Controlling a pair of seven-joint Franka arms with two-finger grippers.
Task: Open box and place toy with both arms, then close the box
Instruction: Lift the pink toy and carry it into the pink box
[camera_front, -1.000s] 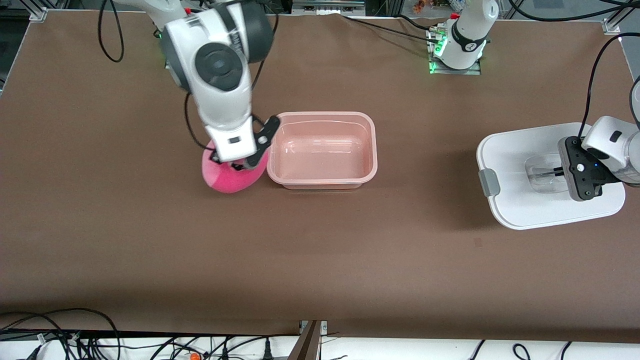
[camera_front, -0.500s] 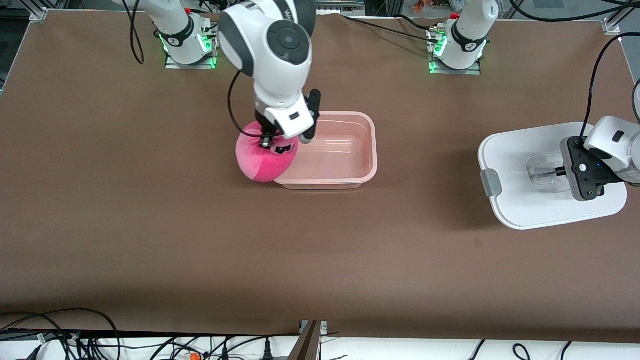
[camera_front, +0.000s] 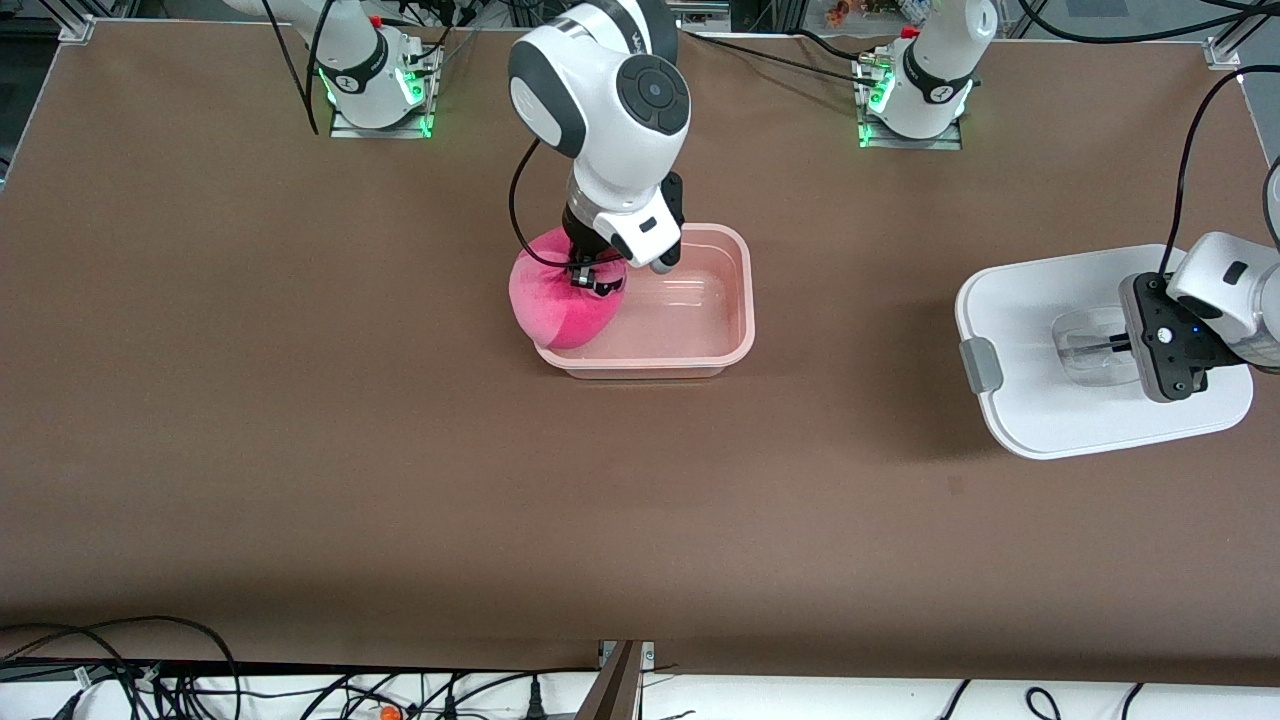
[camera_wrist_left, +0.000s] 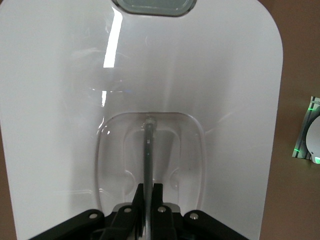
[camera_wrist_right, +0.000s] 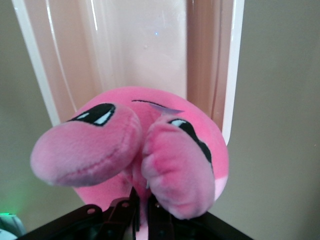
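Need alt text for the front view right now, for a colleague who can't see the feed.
The right end effector holds the pink toy over the rim of the open pink box at its right-arm end. Toward the left arm's end of the brown table, the left end effector grips the white lid by its clear handle.

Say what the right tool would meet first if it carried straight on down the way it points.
Probably the pink tub: the right tool, shut on the pink plush toy, hangs over the tub's end rim, so the toy would touch first, rim or floor unclear.
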